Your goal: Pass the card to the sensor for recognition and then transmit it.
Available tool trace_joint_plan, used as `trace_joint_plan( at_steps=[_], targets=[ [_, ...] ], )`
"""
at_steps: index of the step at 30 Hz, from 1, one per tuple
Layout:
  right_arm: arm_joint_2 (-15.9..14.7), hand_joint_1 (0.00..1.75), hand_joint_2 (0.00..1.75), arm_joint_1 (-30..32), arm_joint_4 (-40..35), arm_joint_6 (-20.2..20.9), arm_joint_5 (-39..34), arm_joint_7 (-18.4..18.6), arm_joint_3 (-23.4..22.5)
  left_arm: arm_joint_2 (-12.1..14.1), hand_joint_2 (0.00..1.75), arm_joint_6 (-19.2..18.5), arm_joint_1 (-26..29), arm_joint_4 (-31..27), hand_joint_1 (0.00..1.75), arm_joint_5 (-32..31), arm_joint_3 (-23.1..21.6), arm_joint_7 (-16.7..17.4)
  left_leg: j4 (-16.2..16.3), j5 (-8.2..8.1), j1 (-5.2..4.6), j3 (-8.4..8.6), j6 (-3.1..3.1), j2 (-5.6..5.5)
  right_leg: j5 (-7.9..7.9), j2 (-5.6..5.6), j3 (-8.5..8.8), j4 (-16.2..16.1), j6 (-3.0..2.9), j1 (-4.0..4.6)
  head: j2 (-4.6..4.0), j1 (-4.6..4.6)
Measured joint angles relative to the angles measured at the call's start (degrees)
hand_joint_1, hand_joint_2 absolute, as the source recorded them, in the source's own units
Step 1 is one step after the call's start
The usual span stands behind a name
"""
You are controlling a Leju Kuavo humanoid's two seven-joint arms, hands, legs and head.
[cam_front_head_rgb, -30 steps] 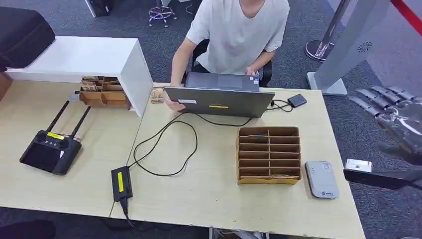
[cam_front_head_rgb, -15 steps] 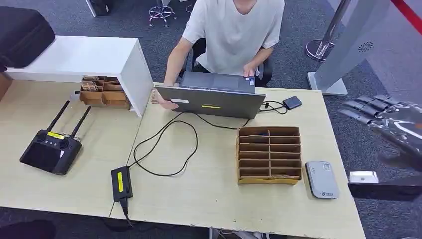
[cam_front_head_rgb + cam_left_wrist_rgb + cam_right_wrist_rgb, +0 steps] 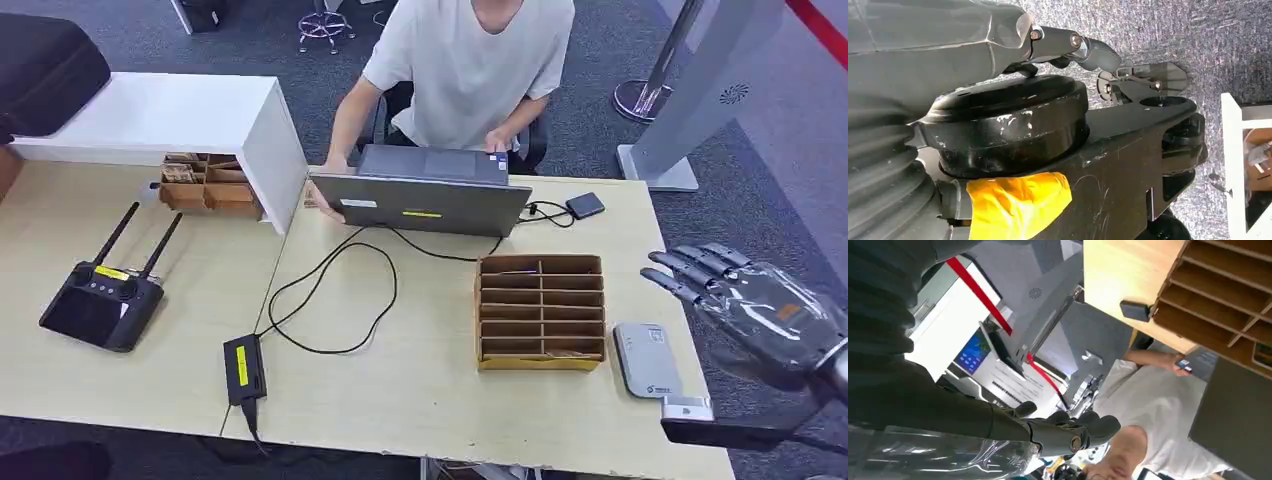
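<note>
We see right hand hovering beyond table's right edge, fingers spread, holding nothing. Card not discernible. Grey sensor lies nearest, beside slotted wooden organizer. Farther: laptop, person typing. Writing illegible.

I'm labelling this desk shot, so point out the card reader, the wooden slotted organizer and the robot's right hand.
card reader [image 3: 647, 360], head view, middle of its grey top.
wooden slotted organizer [image 3: 541, 357], head view, front wall.
right hand [image 3: 765, 315], head view, back of the hand.
</note>
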Motion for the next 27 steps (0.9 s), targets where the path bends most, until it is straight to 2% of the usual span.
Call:
trace_joint_plan(
  at_steps=[3,6,9,11,14,20,27],
  targets=[
    [0.00,0.00,1.75,1.08,0.04,-0.20,0.40,0.02,-0.02,-0.02,1.75,0.00,0.00,0.00,0.00,-0.07,0.00,0.00,0.00,0.00,0.00,0.00,0.00,0.00,0.00,0.00,0.01,0.00,0.00,0.01,0.00,-0.02],
    [0.86,0.00,1.75,7.39,0.83,-5.19,5.30,-0.33,-1.86,-0.07,1.75,0.09,-0.02,0.00,0.00,-0.37,0.00,0.00,-0.01,0.00,0.02,-0.03,0.00,-0.10,-0.04,-0.08,0.07,0.00,0.05,0.04,0.00,0.00],
    [5.87,0.00,1.75,16.58,2.79,-13.38,15.08,-1.59,-6.68,-0.11,1.75,0.09,-0.08,0.00,0.00,-1.03,0.00,0.02,-0.02,-0.02,0.04,0.00,0.03,-0.10,-0.05,-0.08,0.09,-0.01,0.05,0.06,0.00,0.00],
    [9.67,0.00,1.75,22.41,4.04,-16.67,20.21,-1.83,-9.87,-0.13,1.75,0.15,-0.11,0.00,0.00,-1.33,0.00,0.07,-0.02,-0.02,0.05,0.00,0.03,-0.21,-0.10,-0.21,0.09,0.00,0.04,0.03,0.00,-0.02],
    [13.56,0.00,1.75,29.05,4.90,-17.55,22.71,-1.95,-13.99,-0.13,1.75,0.17,-0.11,0.00,0.00,-1.49,0.00,0.11,-0.02,-0.02,0.04,0.00,0.03,-0.28,-0.12,-0.27,0.10,0.00,0.02,0.04,0.00,0.00],
    [18.18,0.00,1.75,37.82,5.05,-16.44,24.02,-2.90,-20.21,-0.13,1.75,0.48,-0.16,0.00,0.00,-1.51,0.00,0.28,-0.02,-0.07,0.04,0.02,0.01,-0.25,-0.18,-0.25,0.10,0.00,-0.01,0.03,0.00,0.02],
    [23.41,0.00,1.75,43.76,5.05,-18.18,26.25,-3.80,-23.23,-0.17,1.75,0.85,-0.21,0.00,0.00,-1.60,0.00,0.39,-0.02,-0.09,0.03,0.07,-0.01,-0.14,-0.18,-0.15,0.10,0.00,-0.01,0.03,0.00,0.00]
  ],
)
